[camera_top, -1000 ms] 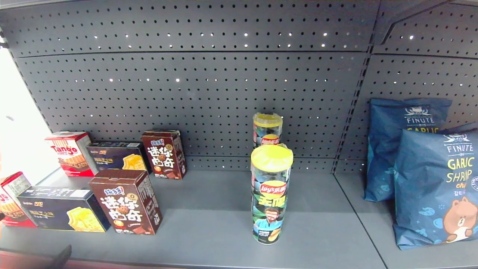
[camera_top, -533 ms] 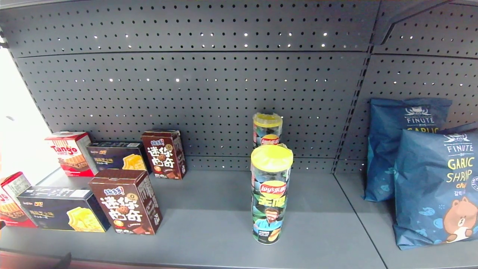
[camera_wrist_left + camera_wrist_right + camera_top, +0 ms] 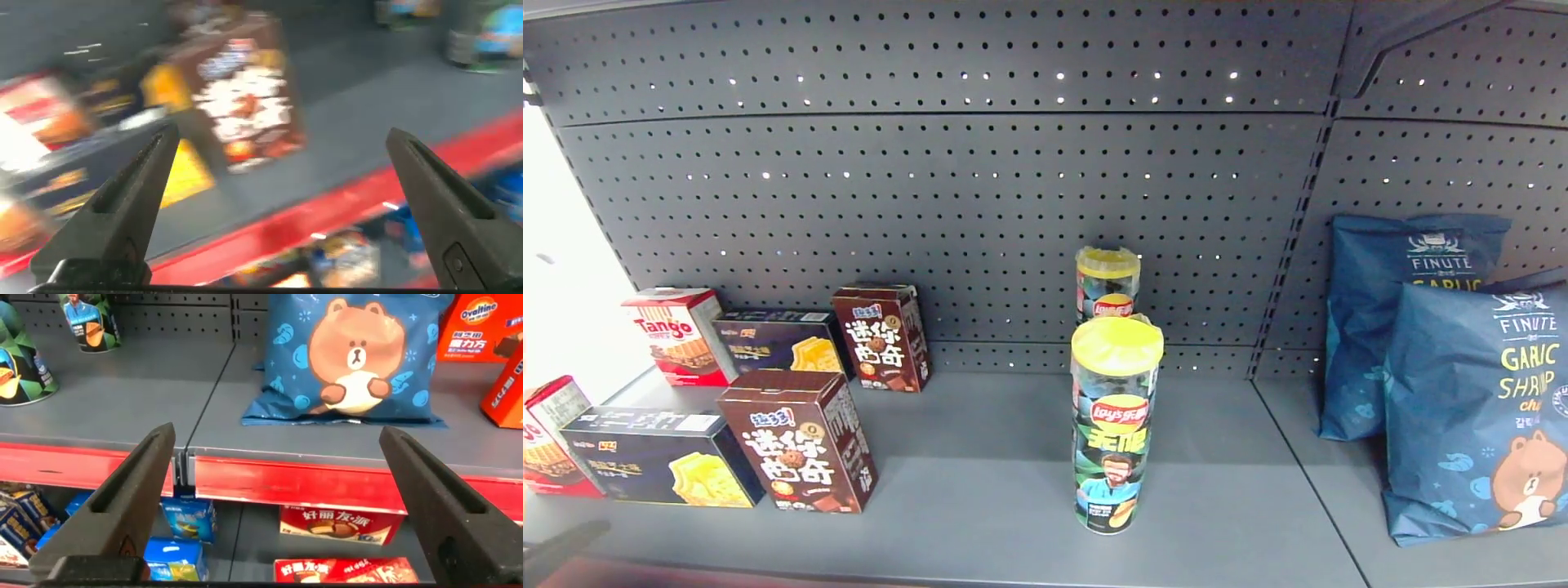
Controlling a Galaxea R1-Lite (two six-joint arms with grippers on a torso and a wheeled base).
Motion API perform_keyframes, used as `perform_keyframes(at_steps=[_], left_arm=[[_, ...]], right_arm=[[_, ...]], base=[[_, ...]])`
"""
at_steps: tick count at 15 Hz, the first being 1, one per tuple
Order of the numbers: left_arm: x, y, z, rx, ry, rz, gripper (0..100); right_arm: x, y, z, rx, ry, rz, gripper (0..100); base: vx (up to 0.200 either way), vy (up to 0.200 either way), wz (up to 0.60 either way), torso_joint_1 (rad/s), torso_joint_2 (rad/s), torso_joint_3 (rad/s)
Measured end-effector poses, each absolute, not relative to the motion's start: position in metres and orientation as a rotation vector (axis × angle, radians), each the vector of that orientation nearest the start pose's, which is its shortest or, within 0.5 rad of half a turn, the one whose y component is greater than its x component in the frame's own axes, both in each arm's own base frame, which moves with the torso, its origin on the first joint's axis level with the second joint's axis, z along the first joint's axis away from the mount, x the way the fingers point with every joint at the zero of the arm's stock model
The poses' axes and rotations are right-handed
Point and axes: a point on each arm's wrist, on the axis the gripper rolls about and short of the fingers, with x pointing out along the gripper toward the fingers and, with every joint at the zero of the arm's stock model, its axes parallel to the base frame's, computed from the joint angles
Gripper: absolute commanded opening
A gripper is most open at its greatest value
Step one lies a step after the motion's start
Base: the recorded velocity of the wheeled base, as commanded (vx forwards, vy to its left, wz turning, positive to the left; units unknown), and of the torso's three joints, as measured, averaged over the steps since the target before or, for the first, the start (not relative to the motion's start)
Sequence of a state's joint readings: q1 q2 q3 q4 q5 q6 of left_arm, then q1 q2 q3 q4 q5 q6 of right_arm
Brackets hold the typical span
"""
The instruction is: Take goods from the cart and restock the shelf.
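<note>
Under shelf, boxes, right gripper spread

**Both grippers spread wide, gripping nothing**

The dark two-fingered left gripper has its fingers set wide apart, with nothing held. The dark two-fingered right gripper is spread likewise. The left arm sits low at the near left.

A shop. The pegboard-backed shelf carries snack boxes at 9 o'clock, crisp tubes centrally and blue snack bags at 3 o'clock.
</note>
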State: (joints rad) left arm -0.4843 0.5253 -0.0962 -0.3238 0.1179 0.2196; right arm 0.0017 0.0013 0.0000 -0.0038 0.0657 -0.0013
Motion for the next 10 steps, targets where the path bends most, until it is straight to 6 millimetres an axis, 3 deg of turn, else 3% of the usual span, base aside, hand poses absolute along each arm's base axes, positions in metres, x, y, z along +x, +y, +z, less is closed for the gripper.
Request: perform_keyframes(at_steps=[5,8,10], left_arm=[[0.011,-0.006,0.095,0.195,0.253,-0.548,100],[0.0,-0.001,0.091,0.086,0.229,-0.551,100],[0.001,-0.002,0.088,0.044,0.26,-0.45,100]], right_arm=[[-0.023,0.001,0.076,-0.002,-0.004,0.067,100],[-0.023,0.001,0.076,-0.002,-0.004,0.067,100],[-0.023,0.001,0.076,-0.002,-0.004,0.067,100]], base=[[0.0,0.0,0.0,0.0,0.0,0.0],[0.0,0.0,0.0,0.0,0.0,0.0],[0.0,0.0,0.0,0.0,0.0,0.0]])
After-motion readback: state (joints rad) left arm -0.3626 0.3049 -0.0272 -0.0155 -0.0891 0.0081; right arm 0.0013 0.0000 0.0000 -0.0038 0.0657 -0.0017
